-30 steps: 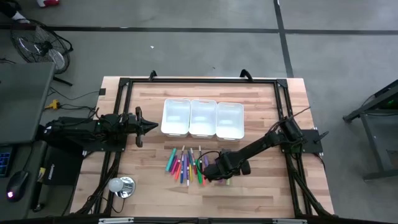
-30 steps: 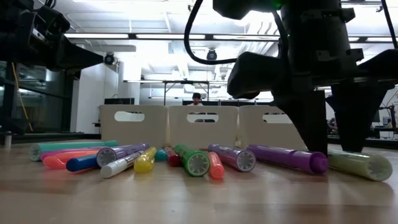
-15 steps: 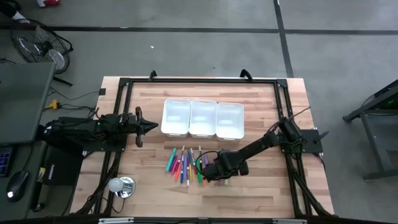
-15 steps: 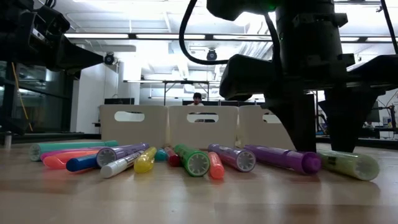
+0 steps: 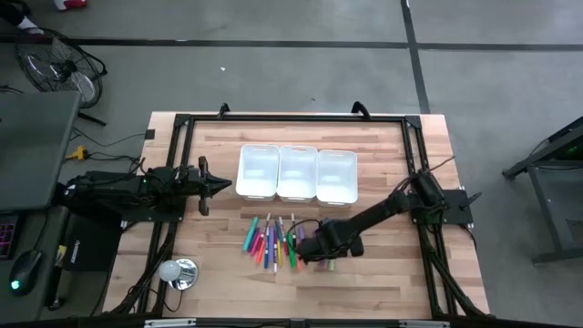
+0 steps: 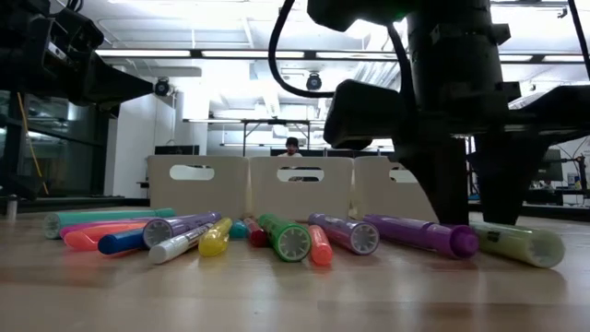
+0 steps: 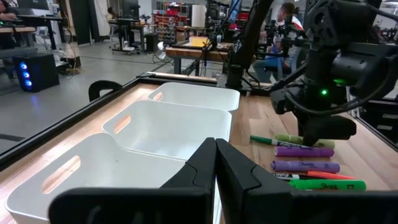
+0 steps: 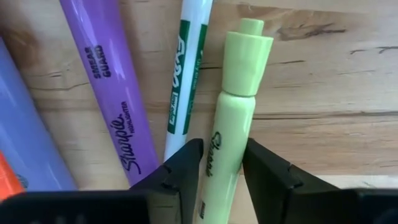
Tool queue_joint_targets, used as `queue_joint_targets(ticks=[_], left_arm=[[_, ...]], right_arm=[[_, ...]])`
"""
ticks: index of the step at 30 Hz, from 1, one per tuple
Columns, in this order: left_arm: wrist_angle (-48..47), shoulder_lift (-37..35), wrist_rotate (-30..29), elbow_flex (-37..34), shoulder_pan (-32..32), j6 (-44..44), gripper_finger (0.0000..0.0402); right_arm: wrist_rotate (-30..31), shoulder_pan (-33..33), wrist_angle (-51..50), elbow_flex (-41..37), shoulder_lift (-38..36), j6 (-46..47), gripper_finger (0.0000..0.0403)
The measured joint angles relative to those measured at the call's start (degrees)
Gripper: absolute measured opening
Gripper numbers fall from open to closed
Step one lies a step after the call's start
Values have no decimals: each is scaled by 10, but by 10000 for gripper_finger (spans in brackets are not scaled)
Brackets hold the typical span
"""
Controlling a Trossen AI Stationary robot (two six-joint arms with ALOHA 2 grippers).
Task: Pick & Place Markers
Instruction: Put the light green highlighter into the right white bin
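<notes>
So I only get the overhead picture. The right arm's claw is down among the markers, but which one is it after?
Observer: Its wrist camera shows the right claw set around a pale green Sharpie highlighter.
Operator: Is it lifted?
Observer: No. At table level it lies flat on the wooden table, beside a purple highlighter.
Operator: And the other claw?
Observer: The left claw is shut, pointing over the three white bins.
</notes>
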Motion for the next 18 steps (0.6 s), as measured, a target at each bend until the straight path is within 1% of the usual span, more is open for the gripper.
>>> queue_joint_targets(ticks=[4, 7, 18], left_arm=[[0, 0, 0, 0, 0, 0, 7], [0, 0, 0, 0, 0, 0, 7], [0, 0, 0, 0, 0, 0, 7]], right_arm=[[-6, -7, -5, -2, -1, -10, 77], [-9, -9, -7, -2, -1, -23, 65], [-14, -14, -10, -2, -2, -48, 60]])
